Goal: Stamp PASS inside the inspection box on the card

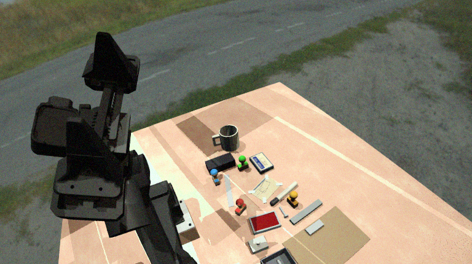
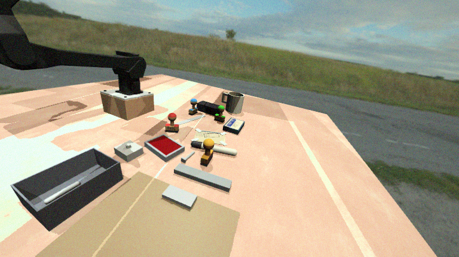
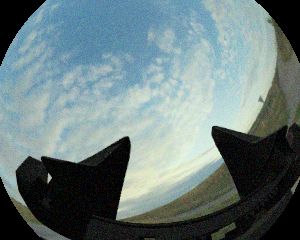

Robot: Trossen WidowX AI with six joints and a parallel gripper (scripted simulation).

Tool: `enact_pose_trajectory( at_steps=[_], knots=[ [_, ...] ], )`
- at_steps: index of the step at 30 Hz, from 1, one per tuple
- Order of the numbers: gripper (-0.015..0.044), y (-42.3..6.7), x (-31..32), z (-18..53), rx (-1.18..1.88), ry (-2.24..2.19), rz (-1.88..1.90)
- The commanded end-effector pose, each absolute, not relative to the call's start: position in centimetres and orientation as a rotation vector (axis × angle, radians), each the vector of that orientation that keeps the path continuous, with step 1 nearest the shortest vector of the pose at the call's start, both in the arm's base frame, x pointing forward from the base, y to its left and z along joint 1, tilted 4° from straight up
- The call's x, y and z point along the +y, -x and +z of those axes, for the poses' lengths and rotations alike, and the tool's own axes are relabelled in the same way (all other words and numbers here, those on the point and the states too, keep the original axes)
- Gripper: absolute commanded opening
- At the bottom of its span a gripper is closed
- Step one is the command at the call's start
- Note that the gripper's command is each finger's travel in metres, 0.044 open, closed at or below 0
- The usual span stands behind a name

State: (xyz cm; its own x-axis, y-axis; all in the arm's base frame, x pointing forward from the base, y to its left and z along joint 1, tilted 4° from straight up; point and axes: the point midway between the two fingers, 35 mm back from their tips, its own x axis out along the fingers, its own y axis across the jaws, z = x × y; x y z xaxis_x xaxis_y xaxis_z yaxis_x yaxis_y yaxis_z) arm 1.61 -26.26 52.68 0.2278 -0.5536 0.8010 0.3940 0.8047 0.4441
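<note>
My gripper [image 1: 85, 80] [image 3: 173, 136] is open and empty. It is raised high above the near left of the bench and points at the sky. The card [image 1: 266, 188] [image 2: 209, 136] lies taped flat in the middle of the bench [image 1: 348, 150] [image 2: 287, 179]. A red ink pad [image 1: 264, 221] [image 2: 164, 144] lies near it. Several knobbed stamps stand around the card: red [image 1: 239, 206] [image 2: 171, 122], yellow [image 1: 292, 199] [image 2: 207, 151], green [image 1: 242, 163] [image 2: 220, 113] and blue [image 1: 215, 176] [image 2: 193, 106]. Their labels are too small to read.
A mug [image 1: 228, 137] [image 2: 234, 101], a black box [image 1: 219, 162], a blue-topped pad [image 1: 261, 162], a marker [image 1: 283, 193], a grey bar [image 1: 305, 211], a ruler [image 1: 228, 190], a knobbed grey lid [image 1: 257, 244], a tan mat [image 1: 334, 240] and a dark tray [image 2: 66, 186] share the bench.
</note>
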Motion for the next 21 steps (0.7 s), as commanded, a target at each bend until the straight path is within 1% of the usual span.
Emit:
enact_pose_trajectory(
  at_steps=[1,3,7,14,21],
  knots=[
    [0.0374,-1.6,-26.0,52.9,-1.176,-0.154,-0.651],
    [0.0321,-1.1,-24.2,54.2,-1.210,-0.116,-0.609],
    [0.0222,-0.5,-18.1,57.6,-1.288,0.003,-0.467],
    [0.0222,-1.4,-6.4,61.1,-1.328,0.227,-0.197],
    [0.0222,-5.4,5.1,60.8,-1.234,0.444,0.075]
  ],
)
